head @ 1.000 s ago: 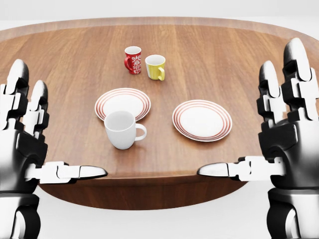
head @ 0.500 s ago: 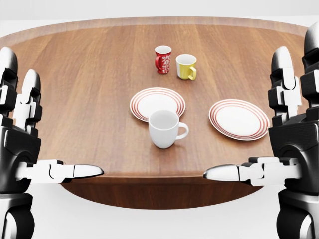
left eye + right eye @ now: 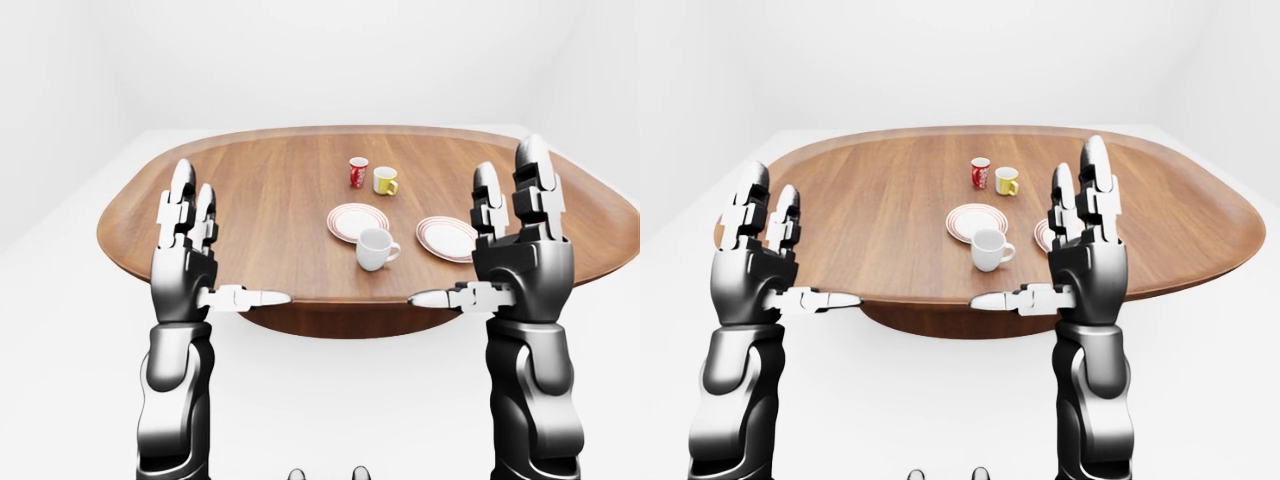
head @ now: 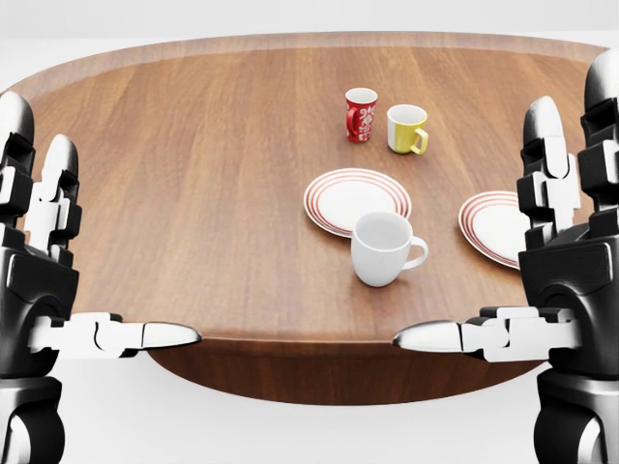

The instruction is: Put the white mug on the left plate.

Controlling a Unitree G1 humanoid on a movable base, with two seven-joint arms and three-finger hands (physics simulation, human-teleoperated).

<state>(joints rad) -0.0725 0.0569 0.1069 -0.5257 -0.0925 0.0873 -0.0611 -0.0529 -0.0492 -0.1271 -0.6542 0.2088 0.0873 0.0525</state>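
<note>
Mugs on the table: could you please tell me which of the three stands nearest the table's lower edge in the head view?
The white mug, plain and largest. It stands just below the left plate; the red mug and yellow mug stand together higher up.

Right-eye view. I see my left hand (image 3: 752,262) and right hand (image 3: 1080,255) raised, fingers spread, empty, on the near side of the table (image 3: 870,220). The white mug (image 3: 988,249) stands at the left plate's (image 3: 970,220) 5 o'clock rim. Red mug (image 3: 980,173) and yellow mug (image 3: 1007,181) sit at the plate's 12 o'clock.
</note>
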